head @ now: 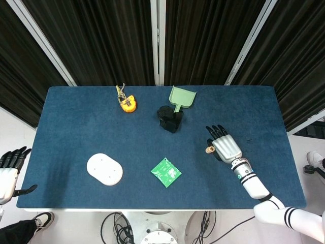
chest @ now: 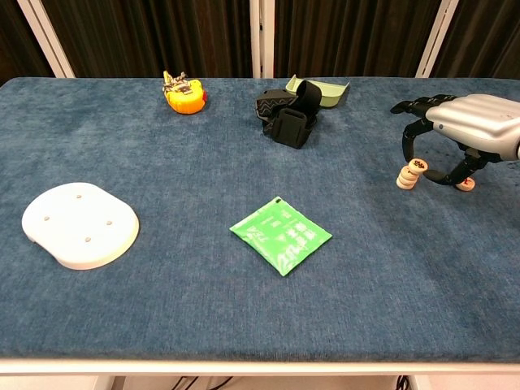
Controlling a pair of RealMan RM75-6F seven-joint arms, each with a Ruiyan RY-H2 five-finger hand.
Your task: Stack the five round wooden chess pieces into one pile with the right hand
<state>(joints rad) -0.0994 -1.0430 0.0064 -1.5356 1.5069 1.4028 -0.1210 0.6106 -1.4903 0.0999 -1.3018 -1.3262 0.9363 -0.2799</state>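
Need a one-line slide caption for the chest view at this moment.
Right hand sets a wooden chess piece onto the short pile; one piece remains loose on the blue table.

Table (chest: 162, 325): matt, napped blue cloth. Chess pieces (chest: 408, 175): pale, unvarnished-looking wood. Right hand (chest: 467, 130): smooth, glossy silver shell, black fingers (chest: 404, 140). Green packet (chest: 281, 234): shiny film. White pad (chest: 80, 223): smooth matt plastic. Scoop (head: 181, 97): matt green plastic.

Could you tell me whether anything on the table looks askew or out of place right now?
The top piece sits tilted on the pile, pinched by the right hand, not yet flat. One piece lies apart, right of the pile.
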